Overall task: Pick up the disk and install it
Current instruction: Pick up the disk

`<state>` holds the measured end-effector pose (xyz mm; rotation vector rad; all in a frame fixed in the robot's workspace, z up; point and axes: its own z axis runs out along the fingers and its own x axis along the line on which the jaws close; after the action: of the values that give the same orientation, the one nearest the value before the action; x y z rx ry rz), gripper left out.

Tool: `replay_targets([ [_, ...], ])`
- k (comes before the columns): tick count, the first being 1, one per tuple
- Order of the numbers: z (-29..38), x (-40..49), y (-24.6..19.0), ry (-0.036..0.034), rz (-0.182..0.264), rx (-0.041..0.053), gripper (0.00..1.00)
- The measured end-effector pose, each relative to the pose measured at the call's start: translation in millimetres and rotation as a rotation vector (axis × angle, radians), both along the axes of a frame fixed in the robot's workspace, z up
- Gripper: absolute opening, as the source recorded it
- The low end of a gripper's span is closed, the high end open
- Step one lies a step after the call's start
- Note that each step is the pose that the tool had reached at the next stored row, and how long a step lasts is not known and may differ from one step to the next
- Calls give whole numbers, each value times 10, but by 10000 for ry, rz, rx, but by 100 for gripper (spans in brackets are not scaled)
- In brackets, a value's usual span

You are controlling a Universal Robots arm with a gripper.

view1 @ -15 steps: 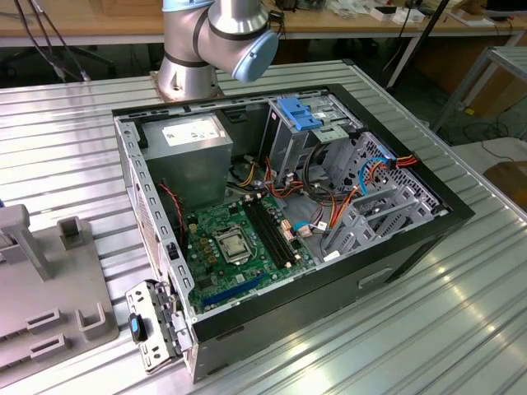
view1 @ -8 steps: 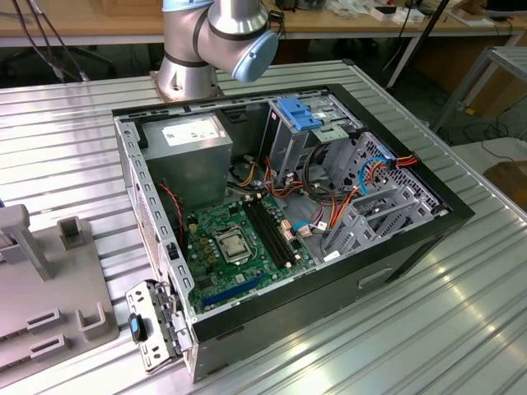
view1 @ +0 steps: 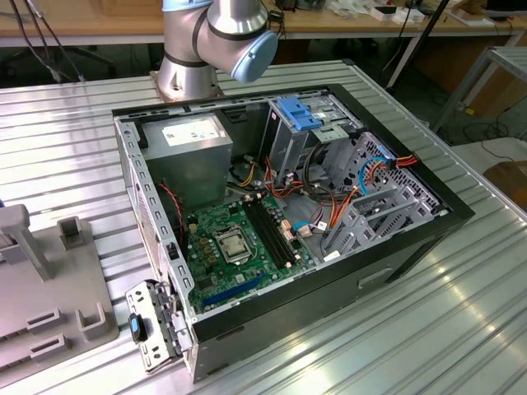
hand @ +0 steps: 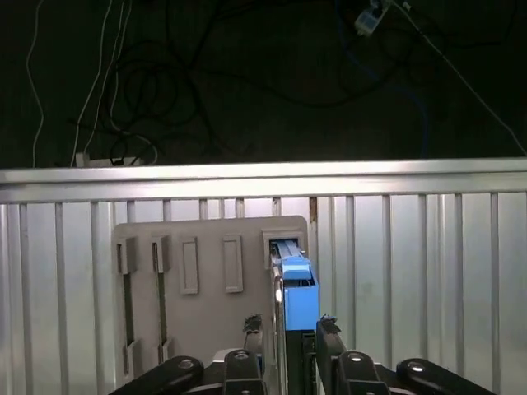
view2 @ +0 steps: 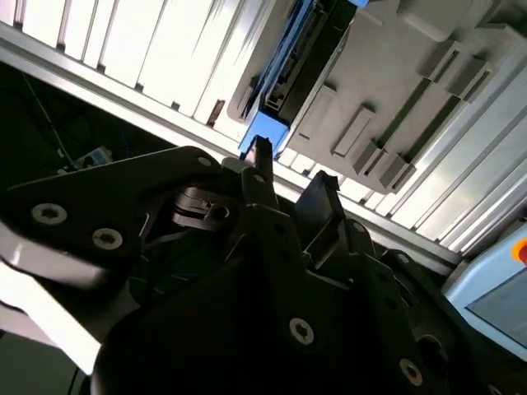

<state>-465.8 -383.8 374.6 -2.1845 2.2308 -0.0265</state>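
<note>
First wrist view — jaws apart near disk (hand: 300,300) in holder (hand: 206,329); seemingly no contact.

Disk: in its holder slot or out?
In: the disk stands on edge in a slot of the grey holder, not lifted.

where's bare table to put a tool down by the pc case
Bare ribbed table lies on the exterior view's right of the case, and in the strip between case and grey fixture. Inside the case, cables crowd.

The disk (hand: 298,298), edged in bright blue plastic, stands on edge in a slot of the grey rack (hand: 210,321)
</note>
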Motion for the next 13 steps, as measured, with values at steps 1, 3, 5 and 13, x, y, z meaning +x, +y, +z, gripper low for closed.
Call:
replay_targets([
  [1,-8,-1,0,-7,70,0,42],
  [3,-33,-2,0,-16,321,-1,42],
  [5,-62,-9,-1,-46,412,-1,42],
  [13,-249,-16,3,-161,411,-5,50],
])
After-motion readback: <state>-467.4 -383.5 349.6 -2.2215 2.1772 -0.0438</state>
